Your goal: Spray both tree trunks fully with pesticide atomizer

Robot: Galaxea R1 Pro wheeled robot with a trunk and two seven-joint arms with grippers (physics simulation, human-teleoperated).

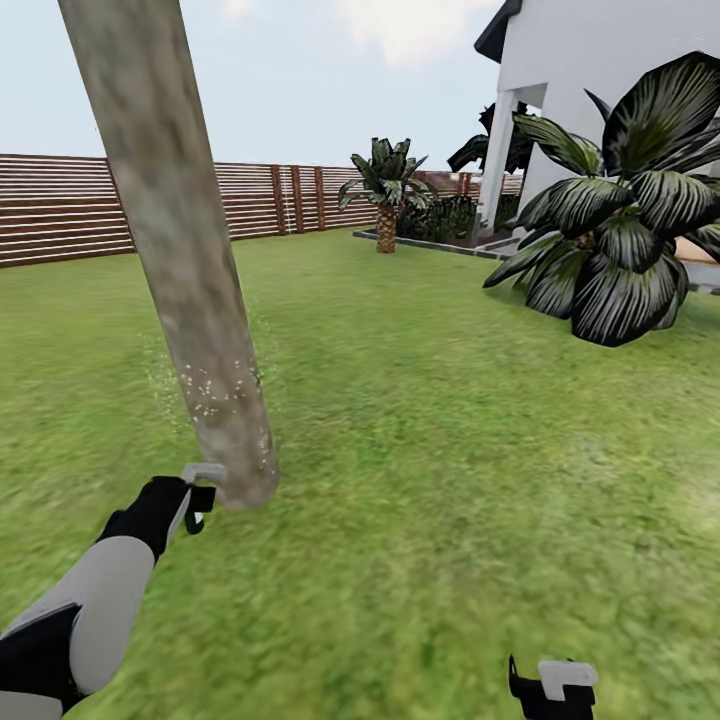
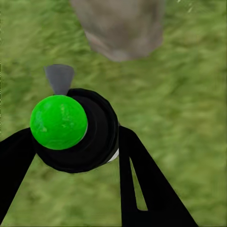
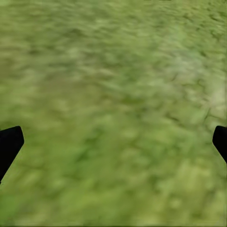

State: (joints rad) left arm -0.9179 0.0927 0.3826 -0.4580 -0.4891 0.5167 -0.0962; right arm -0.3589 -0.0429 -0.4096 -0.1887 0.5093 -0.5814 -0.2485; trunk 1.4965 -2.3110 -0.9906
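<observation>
The green-capped black pesticide atomizer (image 2: 71, 130) points at the pale leaning tree trunk (image 1: 185, 260), whose base carries whitish pesticide specks (image 1: 215, 385).

Tree trunk (image 1: 170, 250) cut off by top edge; foliage unseen. Sprayer (image 2: 71, 130) body partly hidden under its own green cap. Right gripper (image 1: 552, 690) clipped at bottom edge.

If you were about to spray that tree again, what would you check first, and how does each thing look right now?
1. Sprayer held between the left fingers: ok.
2. Nozzle aimed toward the trunk: ok.
3. Trunk fully covered: not ok; white specks sit low down, and it looks bare higher up.
4. Right gripper empty, fingers apart over grass: ok.
5. Liquid left in sprayer: cannot tell.
</observation>
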